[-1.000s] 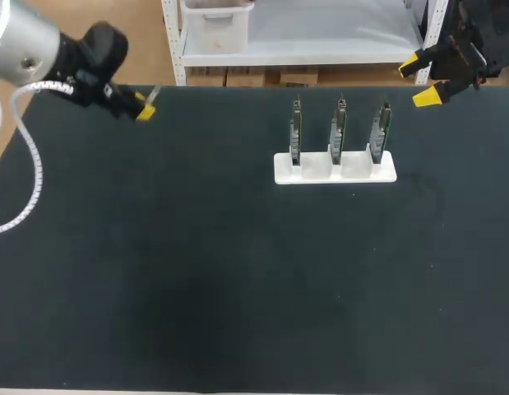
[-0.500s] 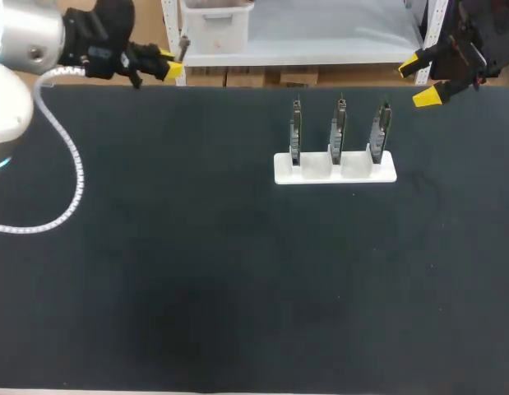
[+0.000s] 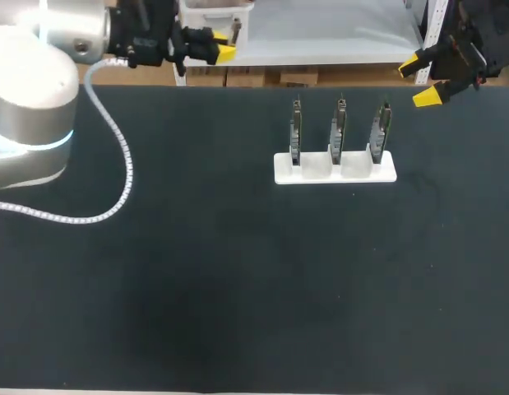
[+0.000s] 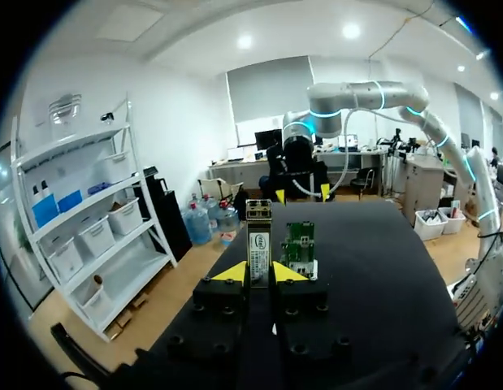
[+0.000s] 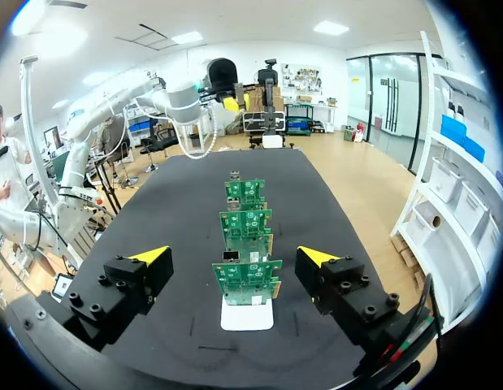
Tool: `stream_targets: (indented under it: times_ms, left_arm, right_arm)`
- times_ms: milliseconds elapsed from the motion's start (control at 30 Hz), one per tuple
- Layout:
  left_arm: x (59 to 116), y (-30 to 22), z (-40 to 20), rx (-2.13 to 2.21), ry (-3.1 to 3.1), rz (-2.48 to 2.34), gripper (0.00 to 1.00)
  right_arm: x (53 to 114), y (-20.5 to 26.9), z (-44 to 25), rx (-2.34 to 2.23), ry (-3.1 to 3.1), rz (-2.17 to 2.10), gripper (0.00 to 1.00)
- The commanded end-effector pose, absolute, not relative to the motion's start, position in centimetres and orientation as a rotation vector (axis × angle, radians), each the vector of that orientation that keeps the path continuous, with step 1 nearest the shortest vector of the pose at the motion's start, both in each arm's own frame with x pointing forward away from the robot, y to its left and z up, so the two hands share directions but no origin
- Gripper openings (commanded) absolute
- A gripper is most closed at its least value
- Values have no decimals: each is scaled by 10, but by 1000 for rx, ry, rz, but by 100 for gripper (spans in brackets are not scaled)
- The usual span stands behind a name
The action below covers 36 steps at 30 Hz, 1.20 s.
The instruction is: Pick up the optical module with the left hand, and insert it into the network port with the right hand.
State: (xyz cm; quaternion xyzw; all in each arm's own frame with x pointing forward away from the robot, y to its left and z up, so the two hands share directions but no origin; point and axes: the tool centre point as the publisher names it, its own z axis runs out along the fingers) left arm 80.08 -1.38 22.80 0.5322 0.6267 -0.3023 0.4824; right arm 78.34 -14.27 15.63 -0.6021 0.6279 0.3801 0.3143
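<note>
black table, three boards in white holder

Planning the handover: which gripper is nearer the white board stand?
Right. The right gripper hovers open just beyond the stand's right end; the left gripper, shut on the optical module, is farther off past its left end.

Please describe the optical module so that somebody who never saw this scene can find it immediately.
Start at the black table and follow the left arm, which comes in over its far left corner, to the left gripper. The module is the small silver bar clamped between its yellow tips, unlike the three green boards standing in the white holder.
</note>
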Motion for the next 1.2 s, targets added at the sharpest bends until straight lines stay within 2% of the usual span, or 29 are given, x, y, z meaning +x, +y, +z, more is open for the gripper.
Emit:
stream_targets:
  times_ms: [33, 700, 1200]
  left_arm:
    - [817, -37, 227, 1341, 1486, -784, 0]
    - [798, -148, 237, 1408, 1308, -1031, 0]
    - [782, -213, 237, 1366, 1249, -1144, 0]
  right_arm:
    - [781, -142, 156, -1584, 1656, 995, 100]
    - [781, -142, 156, -1584, 1656, 995, 100]
    - [781, -142, 156, -1584, 1656, 995, 100]
